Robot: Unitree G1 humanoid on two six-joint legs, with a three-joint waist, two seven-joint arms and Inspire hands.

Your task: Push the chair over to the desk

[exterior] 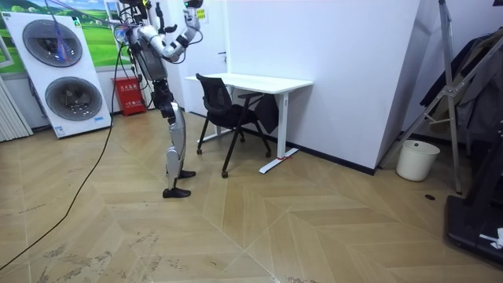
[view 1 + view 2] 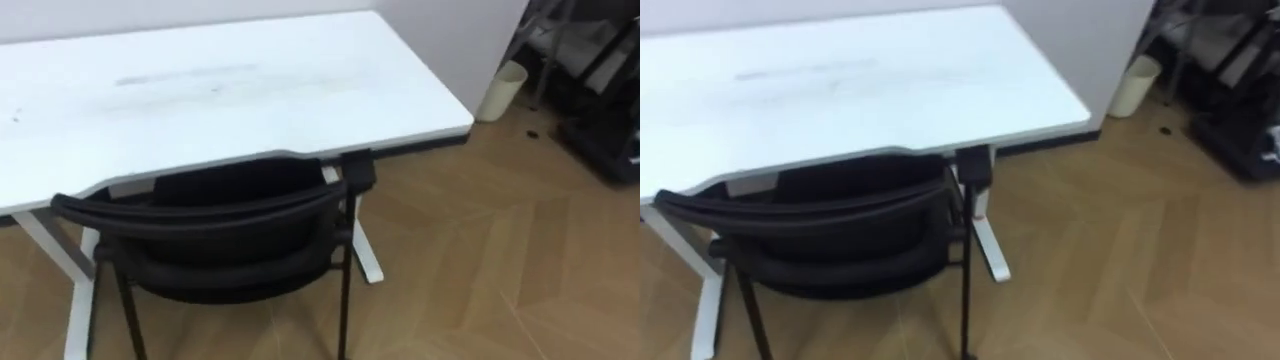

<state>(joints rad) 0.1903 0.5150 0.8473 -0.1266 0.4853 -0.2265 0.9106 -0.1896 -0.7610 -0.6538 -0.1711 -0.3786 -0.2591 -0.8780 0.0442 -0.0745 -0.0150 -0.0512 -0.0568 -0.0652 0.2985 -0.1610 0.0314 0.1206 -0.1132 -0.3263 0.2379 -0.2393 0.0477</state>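
Black chair (image 2: pixel 205 218) is nearest in the eye views. Its curved backrest is on the robot's side, and the seat front is tucked under the edge of the white table (image 2: pixel 230 90). The chair sits at the right half of the table, just left of the table's right-hand white leg (image 2: pixel 362 255). The chair's dark armrest is at the table edge, just beside the backrest's right end. The tabletop has faint grey smudges. A pale wall runs behind the table. On the wooden floor (image 2: pixel 480 250) far right are a cream bin (image 2: pixel 502 90) and dark rack-like gear (image 2: pixel 600 110), well apart from the chair.

In the room view the robot stands on the floor at the view's left, behind the chair (image 1: pixel 224 110) and facing the table (image 1: pixel 251 81). It is near the chair without touching it. Both arms are lifted above shoulder level. One raised hand (image 1: pixel 192 19) reaches toward the table side, high over the backrest and clear of it. It is too small to tell which hand it is or whether the fingers are spread or curled; the same goes for the other hand.

Behind the robot are two stacked washing machines (image 1: pixel 59 71) and a red extinguisher (image 1: pixel 130 94). The bin (image 1: pixel 416 159) stands by the wall at the view's right.
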